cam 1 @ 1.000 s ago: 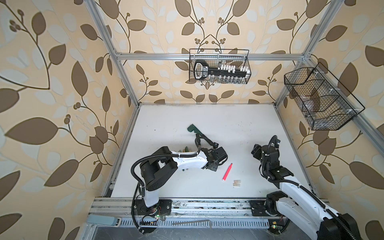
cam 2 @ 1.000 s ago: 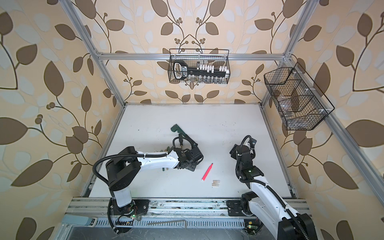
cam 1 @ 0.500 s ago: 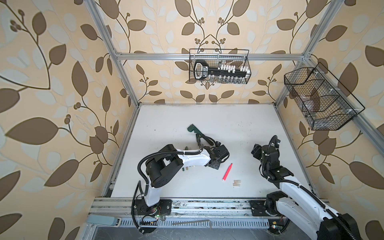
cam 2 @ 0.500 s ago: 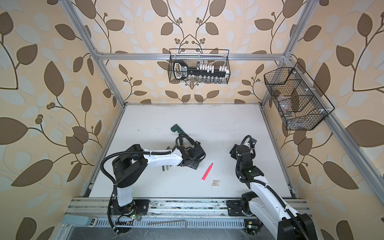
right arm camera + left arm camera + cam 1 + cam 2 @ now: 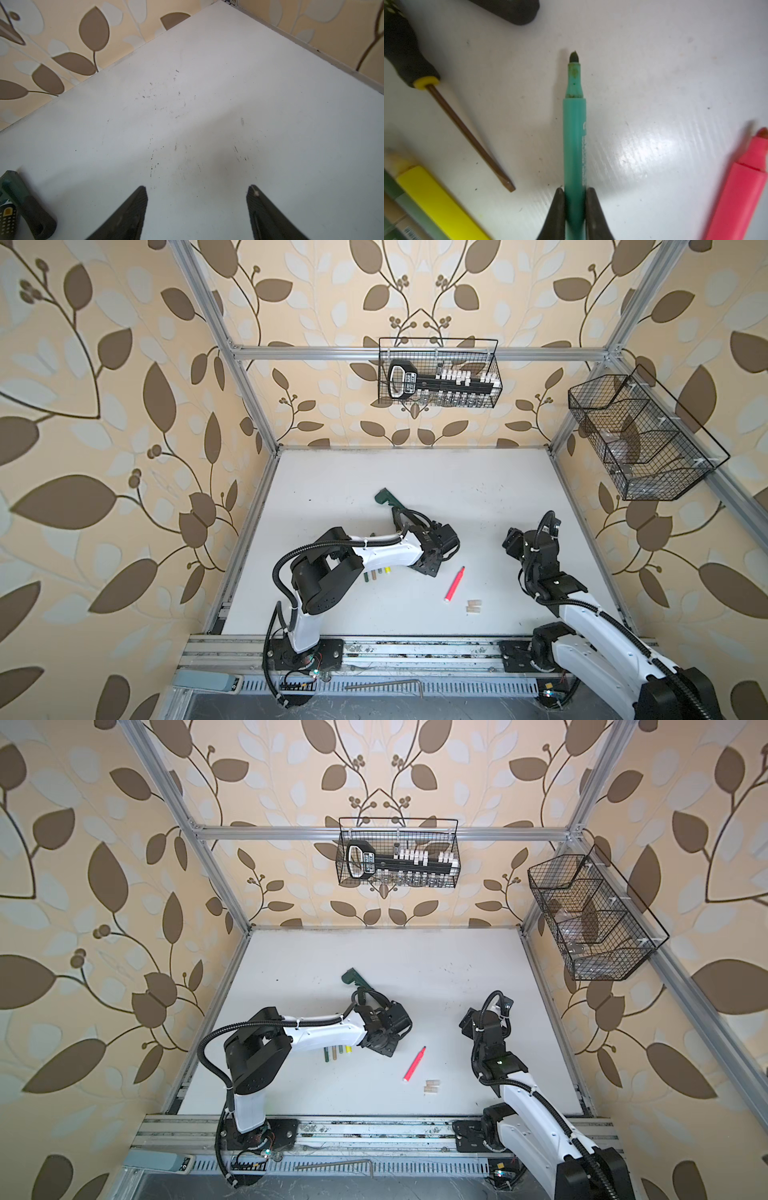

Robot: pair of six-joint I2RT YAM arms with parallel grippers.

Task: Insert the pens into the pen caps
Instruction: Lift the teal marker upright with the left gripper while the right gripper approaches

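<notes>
Jaws of left tool (image 5: 575,188) clamp teal green pen (image 5: 574,135); right tool (image 5: 197,186) gapes, apparently airborne

**Where the four cameras look**

Both top views come from one camera head, high above the front edge of the table (image 5: 457,481). They look steeply down and toward the back wall (image 5: 415,294), from far enough to hold the whole scene, and they are nearly equal. The left wrist camera sits just behind the left gripper (image 5: 574,193), very near the surface, and faces along the teal green pen (image 5: 574,135). With the top views it shares the neon pink pen (image 5: 737,197) (image 5: 414,1064) and the bright yellow pen (image 5: 436,197) (image 5: 387,570). The right wrist camera looks past the right gripper (image 5: 197,193), from a little higher, toward a far corner of the table; with the top views it shares the dark green wrench (image 5: 12,182) (image 5: 388,499)
</notes>
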